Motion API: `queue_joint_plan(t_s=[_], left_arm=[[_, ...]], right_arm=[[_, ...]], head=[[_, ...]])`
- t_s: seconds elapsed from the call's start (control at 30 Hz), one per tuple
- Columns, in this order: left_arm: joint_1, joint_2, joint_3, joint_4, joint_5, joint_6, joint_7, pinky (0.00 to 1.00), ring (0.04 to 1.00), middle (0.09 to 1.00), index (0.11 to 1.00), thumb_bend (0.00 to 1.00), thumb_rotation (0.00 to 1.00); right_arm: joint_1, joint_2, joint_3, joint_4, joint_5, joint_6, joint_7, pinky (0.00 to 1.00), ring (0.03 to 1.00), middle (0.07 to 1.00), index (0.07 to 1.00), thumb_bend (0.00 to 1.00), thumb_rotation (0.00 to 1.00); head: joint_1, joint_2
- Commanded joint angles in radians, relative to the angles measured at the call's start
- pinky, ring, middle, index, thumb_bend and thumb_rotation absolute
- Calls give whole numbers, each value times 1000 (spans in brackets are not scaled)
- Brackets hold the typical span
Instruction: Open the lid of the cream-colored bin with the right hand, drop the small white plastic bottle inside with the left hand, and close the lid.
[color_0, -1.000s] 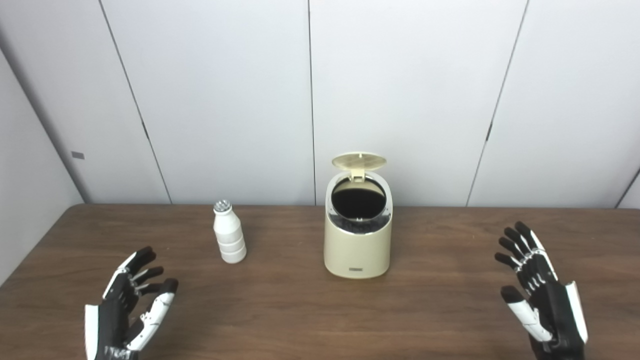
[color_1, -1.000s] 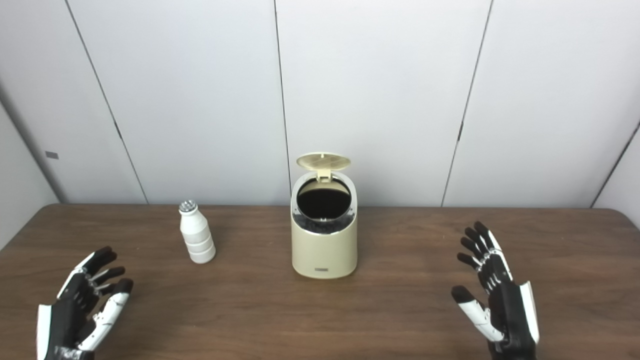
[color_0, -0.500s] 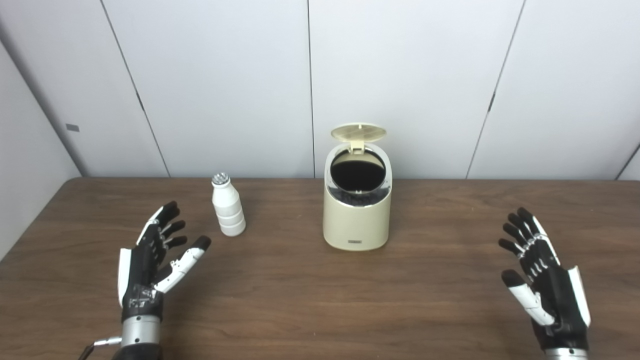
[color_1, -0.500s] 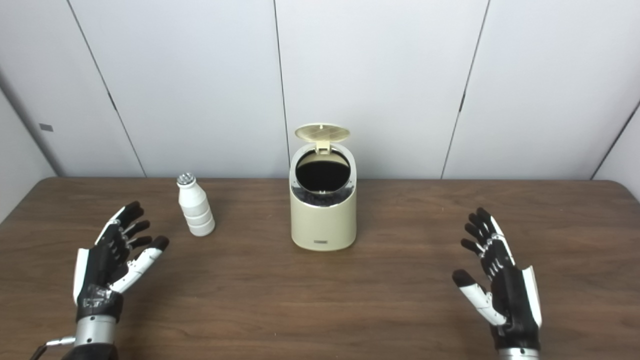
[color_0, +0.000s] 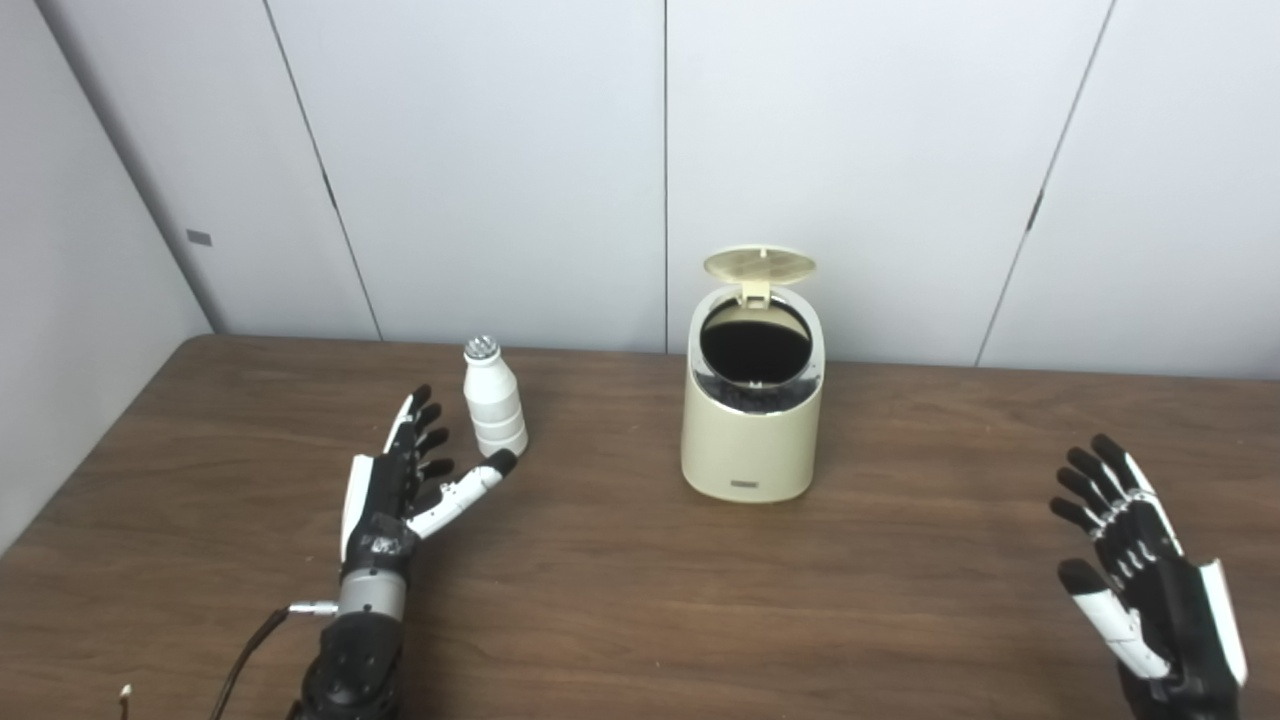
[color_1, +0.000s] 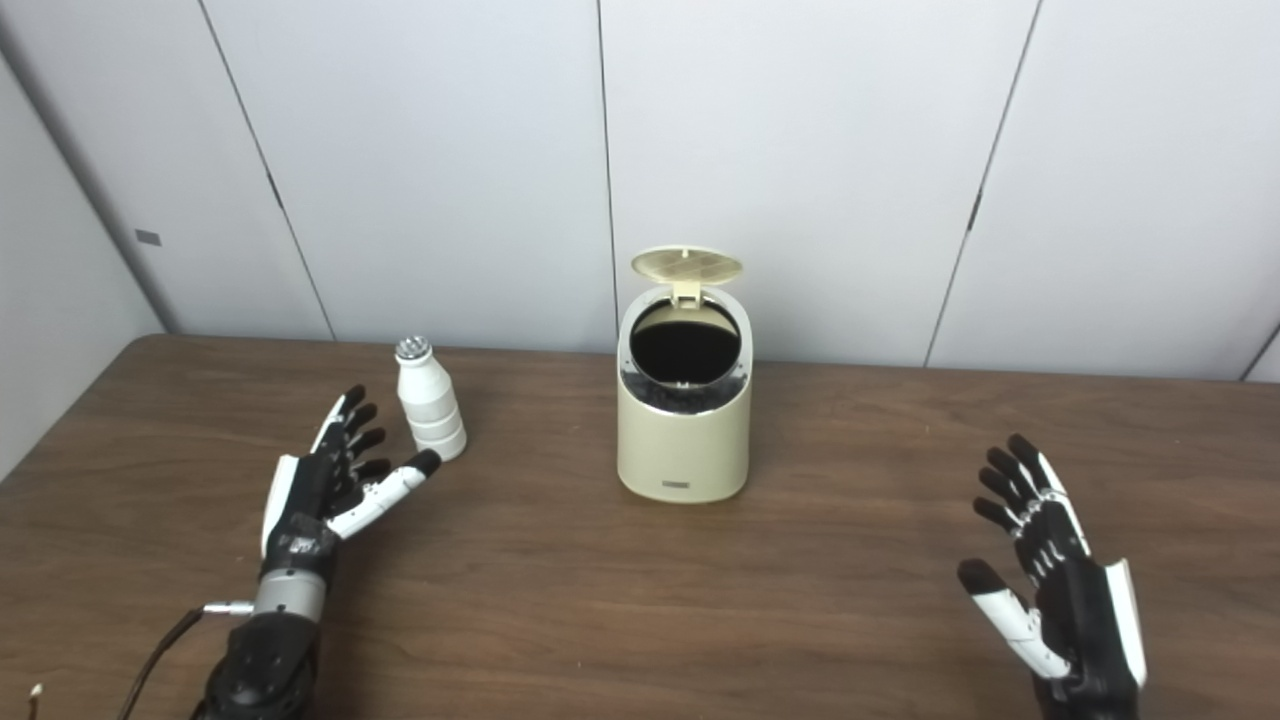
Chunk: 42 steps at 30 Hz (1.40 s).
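Two spread, empty hands: left hand (color_0: 400, 490) just beside the white bottle (color_0: 495, 411), right hand (color_0: 1150, 570) idle. Cream bin (color_0: 752, 440) lid (color_0: 759, 264) stands open; next, grasp the bottle.

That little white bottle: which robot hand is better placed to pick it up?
The left robot hand. It is open right beside the white bottle, thumb tip near its base. The right robot hand is open far across the table, past the bin, whose lid is up.
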Motion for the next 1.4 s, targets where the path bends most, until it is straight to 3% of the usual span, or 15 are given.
queue_joint_plan(t_s=[0.0,0.33,0.5,0.7,0.77,0.93,1.2,1.37], left_arm=[[-52,10,-6,-1,27,-25,27,799,910,972,1000,1000,439],[-102,21,-21,75,76,6,71,872,977,1000,1000,1000,435],[-122,30,-31,116,101,7,91,852,960,992,1000,1000,418],[-147,40,-48,162,128,7,108,791,902,935,966,1000,402],[-157,39,-53,177,143,14,123,721,842,884,913,1000,364],[-182,45,-69,212,176,25,143,651,747,779,816,1000,299],[-208,44,-95,270,193,25,163,663,739,753,775,1000,229],[-219,42,-107,298,198,-9,168,628,711,726,750,1000,203]], right_arm=[[14,-6,-13,20,13,-1,2,798,863,888,906,795,692],[11,-12,-16,15,4,4,-1,783,859,886,917,802,718],[10,-16,-14,14,1,-6,3,787,864,891,916,770,725],[13,-11,-14,1,4,9,4,803,874,900,925,727,715],[14,-10,-13,-3,3,12,3,808,878,903,929,732,711],[17,-3,-12,-15,-14,15,-5,787,865,889,917,731,712],[24,9,-10,-39,-24,39,-11,775,858,886,914,738,711],[25,17,-11,-49,-32,48,-15,767,855,881,904,756,724]], head=[[3,-1],[37,-23],[42,-29],[39,-39],[39,-39],[29,-40],[20,-40],[14,-42]])
